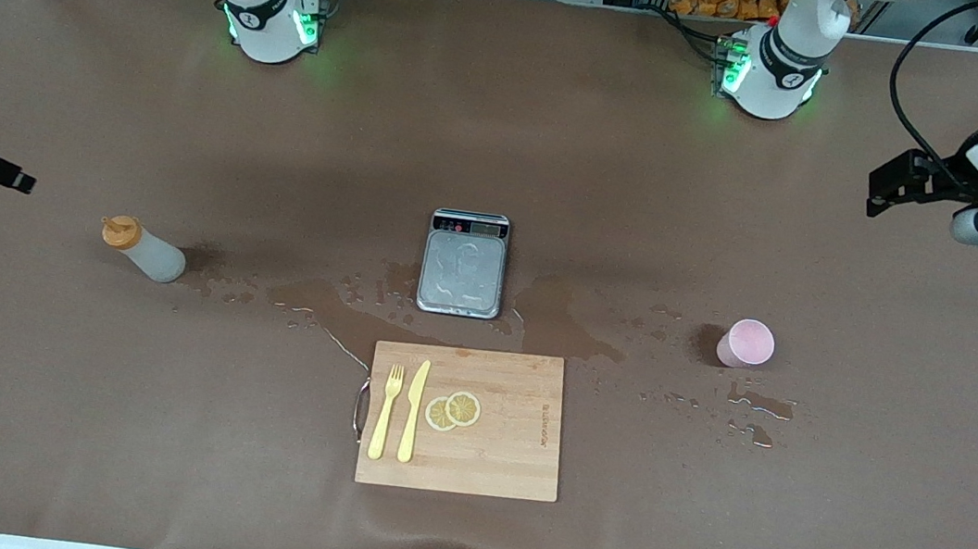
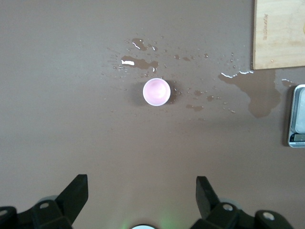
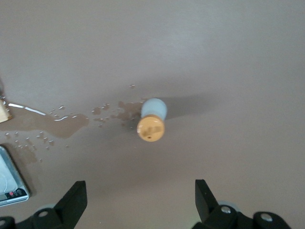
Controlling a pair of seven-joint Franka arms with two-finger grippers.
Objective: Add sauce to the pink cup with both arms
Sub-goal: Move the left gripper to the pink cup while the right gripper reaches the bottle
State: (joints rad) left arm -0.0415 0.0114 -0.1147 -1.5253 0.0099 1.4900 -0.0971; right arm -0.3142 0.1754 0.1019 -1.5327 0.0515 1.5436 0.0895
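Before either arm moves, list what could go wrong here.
1. Puddles on the table lie beside the sauce bottle and the pink cup; either may slide or slip when gripped.
2. The cup looks light and stands alone; a nudge from the open left gripper could tip it.
3. The scale and the cutting board lie between bottle and cup, so the open right gripper might drip sauce on them.

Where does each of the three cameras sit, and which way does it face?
Front view: high across the table, facing both arms' bases; scale central.
Left wrist view: on the left arm, looking down at the pink cup; open left gripper shows.
Right wrist view: on the right arm, above the sauce bottle; open right gripper shows.
All share the scale.
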